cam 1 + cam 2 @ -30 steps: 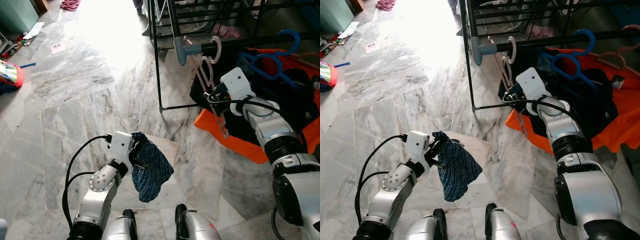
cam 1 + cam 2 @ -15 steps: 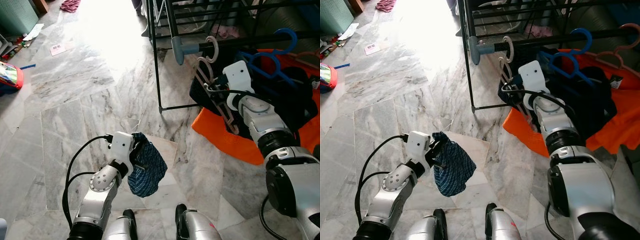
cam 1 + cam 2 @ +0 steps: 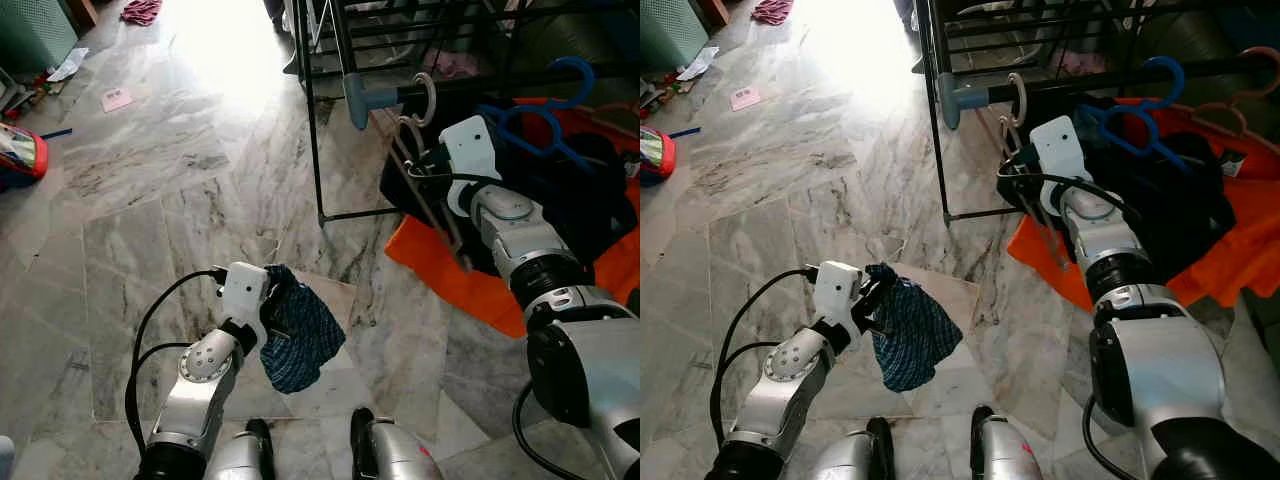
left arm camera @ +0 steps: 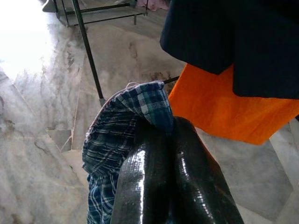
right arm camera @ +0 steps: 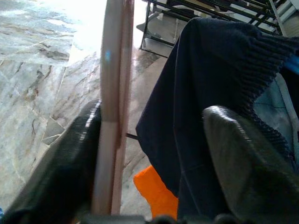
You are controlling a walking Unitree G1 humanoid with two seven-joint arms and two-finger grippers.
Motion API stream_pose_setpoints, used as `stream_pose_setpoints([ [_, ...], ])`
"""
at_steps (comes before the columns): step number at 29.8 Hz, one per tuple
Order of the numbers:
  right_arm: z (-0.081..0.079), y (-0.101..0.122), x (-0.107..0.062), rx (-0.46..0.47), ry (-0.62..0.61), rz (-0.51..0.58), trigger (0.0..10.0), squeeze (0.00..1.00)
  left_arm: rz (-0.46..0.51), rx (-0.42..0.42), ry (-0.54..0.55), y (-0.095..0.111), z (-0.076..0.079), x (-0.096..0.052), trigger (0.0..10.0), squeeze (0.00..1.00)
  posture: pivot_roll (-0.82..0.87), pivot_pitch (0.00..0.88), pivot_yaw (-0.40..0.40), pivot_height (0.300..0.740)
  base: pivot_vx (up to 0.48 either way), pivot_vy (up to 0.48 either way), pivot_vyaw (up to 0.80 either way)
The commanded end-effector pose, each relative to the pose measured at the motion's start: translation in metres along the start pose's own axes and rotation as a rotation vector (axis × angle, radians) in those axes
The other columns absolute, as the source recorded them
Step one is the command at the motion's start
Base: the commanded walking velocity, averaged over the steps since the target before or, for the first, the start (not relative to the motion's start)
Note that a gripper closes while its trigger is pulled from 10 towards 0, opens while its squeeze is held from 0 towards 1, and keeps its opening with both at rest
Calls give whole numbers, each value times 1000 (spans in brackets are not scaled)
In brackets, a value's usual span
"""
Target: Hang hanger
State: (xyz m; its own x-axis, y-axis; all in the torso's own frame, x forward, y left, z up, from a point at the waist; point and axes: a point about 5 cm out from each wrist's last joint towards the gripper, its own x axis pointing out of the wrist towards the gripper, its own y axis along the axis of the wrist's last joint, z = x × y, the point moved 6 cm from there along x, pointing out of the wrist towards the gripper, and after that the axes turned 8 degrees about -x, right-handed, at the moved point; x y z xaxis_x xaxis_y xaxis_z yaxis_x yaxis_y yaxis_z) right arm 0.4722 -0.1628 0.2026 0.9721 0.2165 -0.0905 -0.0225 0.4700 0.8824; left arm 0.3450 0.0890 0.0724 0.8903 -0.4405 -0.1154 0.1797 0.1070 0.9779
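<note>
- The right tool (image 5: 149, 154) is reaching up beside the end of the black metal clothes rack (image 3: 312, 120), its two black fingers (image 5: 60, 172) spread wide
- A pale pink plastic hanger (image 3: 425, 150) is lying against the inner face of one of those fingers, while the other finger is standing well apart from it, in front of a dark navy knitted garment (image 5: 210, 93)
- The hanger's hook is looping over the black rail (image 3: 480, 82) just beside the rail's grey-blue end cap (image 3: 362, 100), and its body is slanting down from there toward the floor
- A blue plastic hanger (image 3: 545, 110) is hanging further along the same rail, beside an orange cloth (image 3: 480, 290) hanging from the rack
- The left tool (image 4: 161, 140) is holding low above the grey marble tile floor (image 3: 150, 200), its fingers pressed together on a bunched blue checked cloth (image 3: 298, 335) that is drooping from them
- A red and multicoloured bag (image 3: 20, 155) is sitting at the far left edge of the floor, with a pink paper (image 3: 115, 97) lying further away
</note>
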Motion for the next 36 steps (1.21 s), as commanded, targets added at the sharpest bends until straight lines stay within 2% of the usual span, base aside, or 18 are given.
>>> stream_pose_setpoints([
  [1,-3,2,1,16,7,4,4039,0,-16,7,0,-4,1,-3,10000,0,-27,283,43,740,0,0,0],
  [2,-3,2,1,16,7,4,4039,0,-16,7,0,-4,1,-3,10000,0,-27,283,43,740,0,0,0],
  [3,-4,2,1,18,9,7,6784,0,-17,7,-1,-4,1,-3,10000,0,-31,285,46,740,0,0,0],
  [4,-5,2,2,21,13,8,10000,0,-18,8,-2,-5,1,-3,10000,0,-31,285,46,740,0,0,0],
  [5,-6,2,2,29,15,8,10000,0,-20,8,-3,-5,1,-3,10000,0,-31,285,46,740,0,0,0],
  [6,-7,3,2,40,11,12,10000,1000,-21,9,-4,-5,1,-3,10000,0,-33,284,49,740,0,0,0],
  [20,0,8,2,81,-57,36,10000,1000,-29,15,-14,-6,3,-2,10000,0,-30,281,52,740,0,0,0],
  [24,-6,15,4,92,-30,63,10000,1000,-33,20,-13,-6,2,-2,10000,0,-30,280,57,740,0,0,0],
  [35,-9,34,7,119,-44,117,10000,1000,-37,21,-15,-7,3,-3,10000,0,-31,286,59,740,0,0,0],
  [36,-10,36,7,119,-40,122,10000,949,-37,20,-16,-7,3,-3,10000,0,-31,286,59,740,0,0,0],
])
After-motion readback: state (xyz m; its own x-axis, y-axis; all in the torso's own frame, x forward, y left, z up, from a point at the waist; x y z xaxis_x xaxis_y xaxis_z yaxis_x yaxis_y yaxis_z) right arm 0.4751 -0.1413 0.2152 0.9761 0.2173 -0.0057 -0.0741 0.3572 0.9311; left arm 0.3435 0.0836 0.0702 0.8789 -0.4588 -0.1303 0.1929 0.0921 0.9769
